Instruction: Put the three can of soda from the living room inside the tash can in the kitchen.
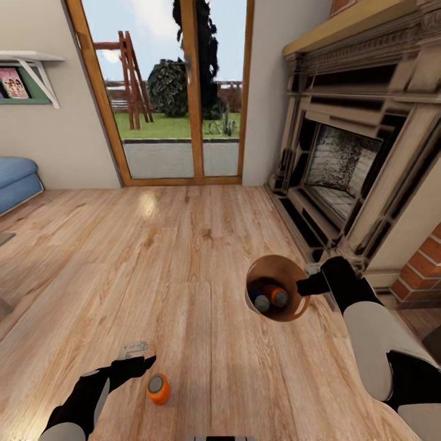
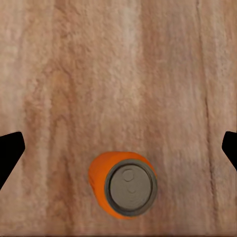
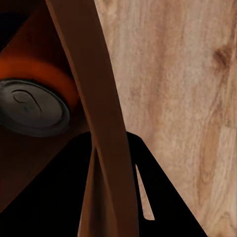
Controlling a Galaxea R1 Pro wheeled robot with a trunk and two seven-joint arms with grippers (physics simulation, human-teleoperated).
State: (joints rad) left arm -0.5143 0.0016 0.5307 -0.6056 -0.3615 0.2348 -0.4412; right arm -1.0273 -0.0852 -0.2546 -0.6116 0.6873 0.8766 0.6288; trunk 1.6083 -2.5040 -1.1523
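One bright orange soda can point(image 1: 158, 388) point(image 2: 123, 185) stands upright on the wood floor, grey top up. My left gripper point(image 1: 144, 362) point(image 2: 118, 148) hangs just above and beside it, fingers spread wide and open, holding nothing. My right gripper point(image 1: 309, 285) point(image 3: 111, 187) is shut on the rim of the trash can point(image 1: 294, 313) point(image 3: 98, 123), held off the floor. Inside its tan-brown wall sit the dark blue can point(image 1: 261, 301) and the second orange can point(image 1: 278, 296) point(image 3: 34, 106).
This is the living room. The ornate fireplace point(image 1: 355, 171) with brick lines the right side, close to my right arm. Wood-framed glass doors point(image 1: 177, 92) stand ahead, a blue sofa point(image 1: 15, 177) at far left. A small grey part shows on my left gripper.
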